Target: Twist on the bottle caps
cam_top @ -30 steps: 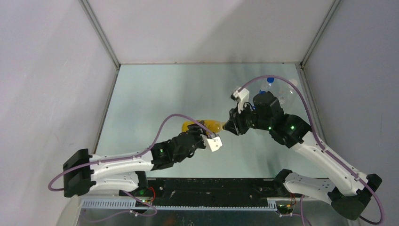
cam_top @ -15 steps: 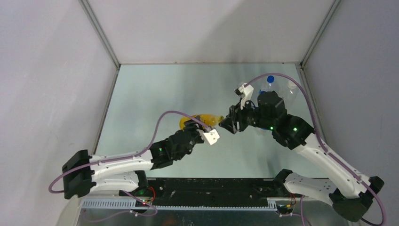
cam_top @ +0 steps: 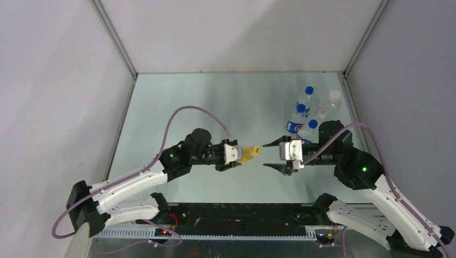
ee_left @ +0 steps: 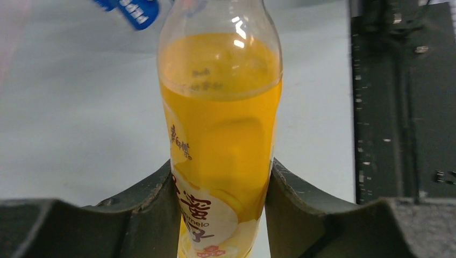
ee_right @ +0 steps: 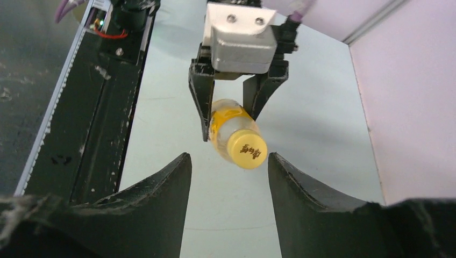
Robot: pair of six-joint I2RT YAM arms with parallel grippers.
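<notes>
My left gripper (cam_top: 240, 156) is shut on the yellow-orange bottle (cam_top: 247, 155), holding it tilted above the table with its neck pointing up and to the right. In the left wrist view both fingers (ee_left: 161, 188) press the labelled body of the bottle (ee_left: 220, 134). The yellow cap (ee_right: 247, 149) sits on the bottle's neck. My right gripper (cam_top: 264, 155) faces the cap (cam_top: 257, 150) from the right. Its jaws stand open, and the right gripper (ee_right: 228, 159) holds nothing. The cap lies just beyond the fingertips, apart from them.
Clear bottles with blue caps (cam_top: 309, 91) and a Pepsi label (cam_top: 294, 127) stand together at the back right. A clear bottle with a white cap (cam_top: 334, 96) is beside them, close behind my right arm. The black base rail (cam_top: 236, 212) runs along the near edge.
My right gripper has opened, let go of the yellow cap and moved up and nearer. My left arm has swung the bottle nearer and tipped its cap end up.
</notes>
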